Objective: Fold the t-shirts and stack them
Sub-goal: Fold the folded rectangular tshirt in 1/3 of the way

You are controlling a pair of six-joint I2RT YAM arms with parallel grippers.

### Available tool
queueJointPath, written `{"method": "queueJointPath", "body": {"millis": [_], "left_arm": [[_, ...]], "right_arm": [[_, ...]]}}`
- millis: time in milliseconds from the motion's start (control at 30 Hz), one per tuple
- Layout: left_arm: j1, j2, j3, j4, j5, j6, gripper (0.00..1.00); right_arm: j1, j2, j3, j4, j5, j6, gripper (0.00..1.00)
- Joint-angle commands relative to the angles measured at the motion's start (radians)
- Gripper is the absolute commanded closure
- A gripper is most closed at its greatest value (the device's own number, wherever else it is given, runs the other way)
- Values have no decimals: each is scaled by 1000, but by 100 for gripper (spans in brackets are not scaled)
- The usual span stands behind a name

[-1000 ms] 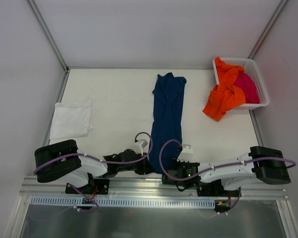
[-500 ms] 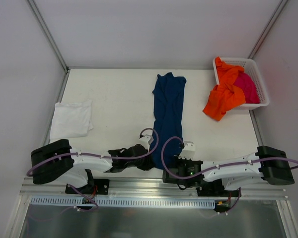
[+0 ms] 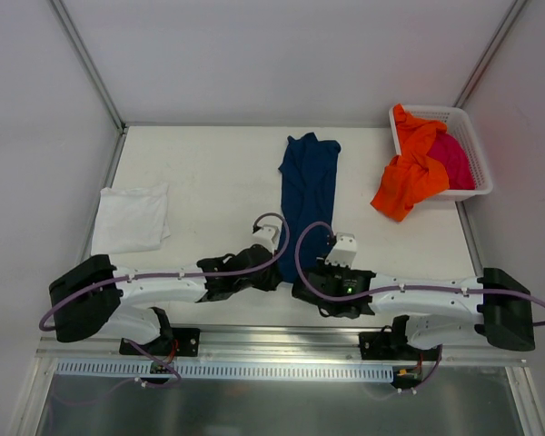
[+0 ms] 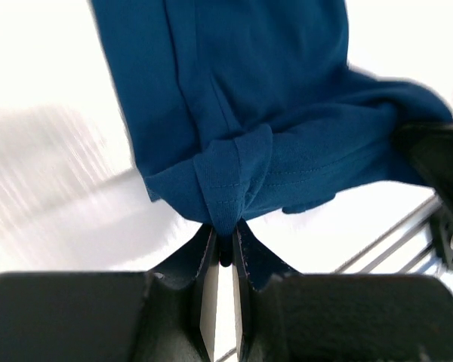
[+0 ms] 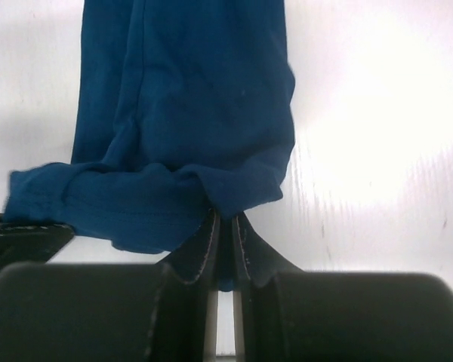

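The navy blue t-shirt (image 3: 306, 195) lies folded into a long narrow strip down the middle of the table. My left gripper (image 3: 274, 277) is shut on its near left corner, seen pinched in the left wrist view (image 4: 225, 226). My right gripper (image 3: 302, 289) is shut on its near right corner, seen in the right wrist view (image 5: 225, 226). Both hold the near hem bunched just above the table. The white t-shirt (image 3: 132, 219) lies folded at the left. The orange t-shirt (image 3: 411, 173) hangs over the basket rim, and the magenta t-shirt (image 3: 452, 159) lies inside.
The white lattice basket (image 3: 470, 145) stands at the far right corner. The metal rail (image 3: 272, 338) runs along the table's near edge behind the arm bases. White walls close in the table on three sides.
Both arms have moved forward from the near edge, carrying the shirt's near hem toward the far side. The shirt's far end has not moved.
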Motion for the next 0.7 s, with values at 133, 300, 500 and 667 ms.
{"method": "queueJointPath", "body": {"millis": [133,300,500,667], "left_arm": [[114,52,148,-65,-20,126,92],[220,172,253,-54,35,186,92],[324,350,404,-42,112,238,93],[380,455,534,-45,158,273,92]], "right_arm": [[-158,27,59,83,12,-268,99],[-281,95,89,187,-32,-408,99],[-437,201,157,307,-103,-571,99],[-540,317,266,359,-133,-684,99]]}}
